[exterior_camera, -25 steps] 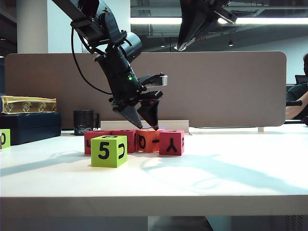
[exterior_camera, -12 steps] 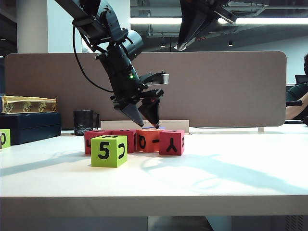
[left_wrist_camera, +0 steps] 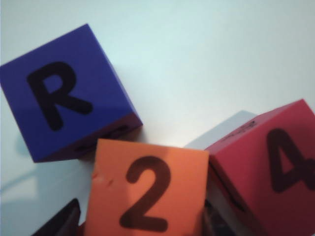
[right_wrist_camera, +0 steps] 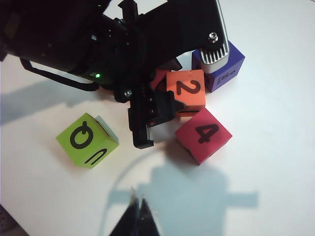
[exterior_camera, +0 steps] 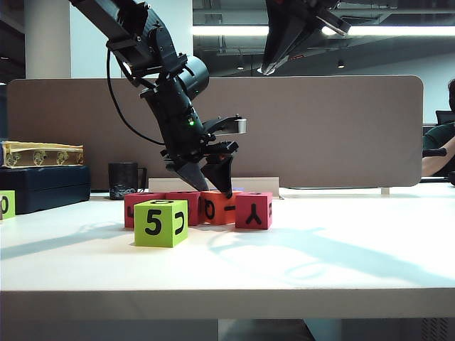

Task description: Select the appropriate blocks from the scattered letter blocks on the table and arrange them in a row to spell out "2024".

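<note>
White bench (exterior_camera: 341, 249) before grey partition (exterior_camera: 320, 128); left hand (exterior_camera: 211, 186) spread astride orange block (left_wrist_camera: 147, 194), right hand (right_wrist_camera: 139, 216) clenched aloft.

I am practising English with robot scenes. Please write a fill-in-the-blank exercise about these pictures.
1. The orange block shows the digit ____ on top.
2. The purple block shows the letter ____.
3. The left gripper is at the ____ block.
4. The right gripper, high above the table, is ____.

Missing words: 2; R; orange; shut
</note>
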Available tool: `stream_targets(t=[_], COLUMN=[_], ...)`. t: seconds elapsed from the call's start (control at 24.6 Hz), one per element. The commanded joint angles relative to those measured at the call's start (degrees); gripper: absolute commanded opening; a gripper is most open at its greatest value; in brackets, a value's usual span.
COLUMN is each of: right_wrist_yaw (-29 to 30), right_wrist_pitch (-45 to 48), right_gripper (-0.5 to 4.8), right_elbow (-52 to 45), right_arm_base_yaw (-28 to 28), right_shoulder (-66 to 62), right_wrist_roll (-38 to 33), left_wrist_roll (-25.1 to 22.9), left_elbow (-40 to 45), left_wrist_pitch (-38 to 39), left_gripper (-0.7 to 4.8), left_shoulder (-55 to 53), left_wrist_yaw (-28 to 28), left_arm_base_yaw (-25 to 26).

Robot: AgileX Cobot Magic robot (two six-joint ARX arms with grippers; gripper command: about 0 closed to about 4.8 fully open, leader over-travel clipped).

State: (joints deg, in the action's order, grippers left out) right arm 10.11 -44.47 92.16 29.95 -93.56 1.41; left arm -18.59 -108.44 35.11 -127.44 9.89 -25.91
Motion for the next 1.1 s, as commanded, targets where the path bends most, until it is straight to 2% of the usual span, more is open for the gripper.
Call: stream_targets(t=[0.04,0.2,0.41,0.69,1.1], right_wrist_yaw=[0.0,0.1,0.0,0.1,0.1], right_wrist_pitch=[0.6,0.6,0.9,1.0,1.0], right_gripper=[-0.01,-0.01,-0.01,-0.01,-0.01], right_elbow=[0.2,0.2,0.2,0.2,0.2], right_arm_base_yaw=[0.0,0.0,0.0,0.0,0.0], right_shoulder=[0.4,0.4,0.4,0.4,0.4], right_wrist_roll=[0.2,0.2,0.2,0.2,0.2], left_wrist_roll=[-0.3,0.2,1.5,2.3,10.8], left_elbow=[-0.2,-0.1,-0.2,-0.2,-0.2], left_wrist_pitch=[0.2,1.0,2.5,3.7,6.6], left_gripper=[3.10,3.08,2.72,2.68,2.68], left_shoulder=[-0.1,-0.2,-0.1,-0.1,1.5], left_wrist_yaw=[0.2,0.4,0.4,0.2,-0.6], left_arm_base_yaw=[0.0,0.0,-0.5,-1.7,-2.0])
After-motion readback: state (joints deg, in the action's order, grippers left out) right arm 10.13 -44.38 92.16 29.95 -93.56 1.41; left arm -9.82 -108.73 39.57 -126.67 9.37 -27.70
